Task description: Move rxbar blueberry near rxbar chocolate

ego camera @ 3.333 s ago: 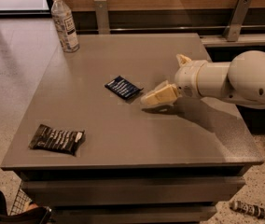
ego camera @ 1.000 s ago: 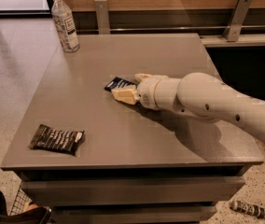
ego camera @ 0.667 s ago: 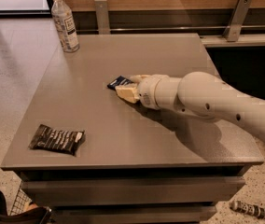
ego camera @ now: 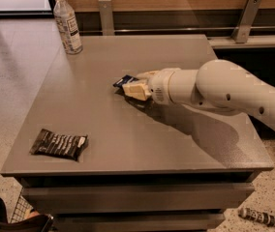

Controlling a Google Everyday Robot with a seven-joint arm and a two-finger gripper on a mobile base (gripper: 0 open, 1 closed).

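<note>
Rxbar blueberry (ego camera: 123,80) held in pincer (ego camera: 131,88); rxbar chocolate (ego camera: 59,144) well apart.

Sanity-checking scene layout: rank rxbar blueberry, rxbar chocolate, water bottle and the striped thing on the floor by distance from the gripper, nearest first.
The gripper is at mid-table.
1. rxbar blueberry: held between the gripper's fingers.
2-3. rxbar chocolate, front-left, and water bottle, back-left corner: too close to call.
4. striped object: on the floor, front-right.

Matt speckled table (ego camera: 99,129), smooth plastic pincer (ego camera: 131,89) at its middle (holding the rxbar blueberry (ego camera: 123,80)), clear plastic bottle (ego camera: 68,25)
</note>
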